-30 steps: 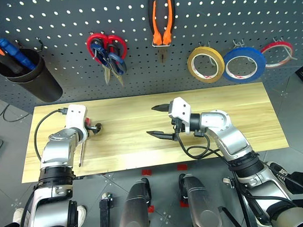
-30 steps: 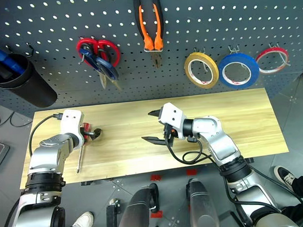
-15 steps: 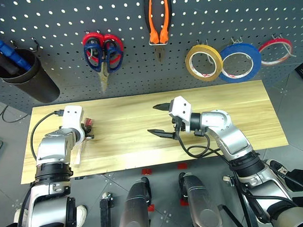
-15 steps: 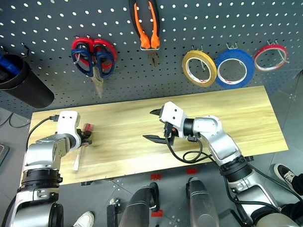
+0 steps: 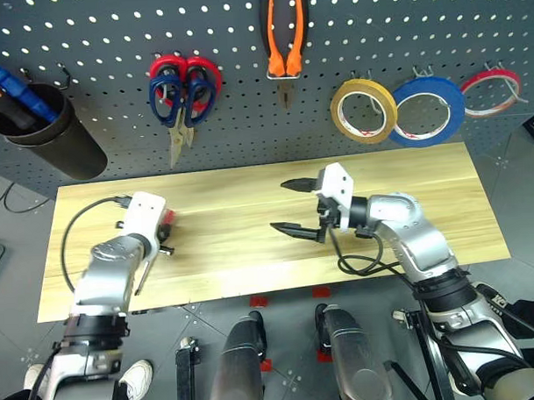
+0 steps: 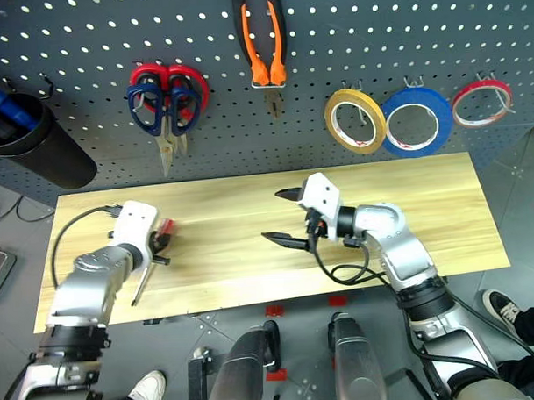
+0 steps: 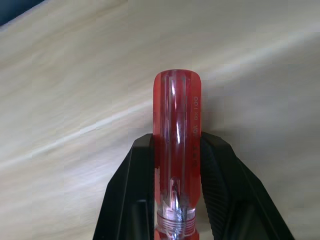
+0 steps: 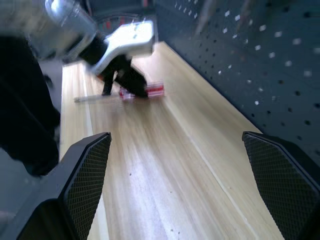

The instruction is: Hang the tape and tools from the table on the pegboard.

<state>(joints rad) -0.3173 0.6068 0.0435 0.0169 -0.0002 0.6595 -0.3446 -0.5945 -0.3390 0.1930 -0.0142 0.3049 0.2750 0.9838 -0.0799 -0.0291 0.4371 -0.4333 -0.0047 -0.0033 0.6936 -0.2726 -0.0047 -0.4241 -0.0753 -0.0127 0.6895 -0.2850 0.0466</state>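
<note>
Your left end effector (image 7: 177,190) is clamped on the red handle of the small screwdriver (image 6: 151,257), near the left end of the worktop (image 5: 250,227) and about midway between its front and back edges. The wrist view shows the handle pinched between the two black fingers (image 7: 132,200) with its rounded end sticking out past them; the thin shaft trails back toward the front edge.

Watch that grip. The handle is smooth, round plastic, and the fingers catch it across a narrow band, so it could roll or slide out if you swing the arm up quickly. The long shaft hangs off to one side and could drag on the wood or tip the tool in the fingers as you lift. Up at the pegboard (image 5: 112,47), a poorly aligned tool could knock the blue-handled scissors (image 5: 186,102) hanging there already.

The left forearm lies low along the left end, with the end effector angled down and forward onto the tool. Your right end effector (image 5: 295,205) hovers over the middle of the worktop, pointing left, fingers spread wide and holding nothing. The pliers (image 5: 284,37) and blue tape (image 5: 429,111) already hang on the board.
</note>
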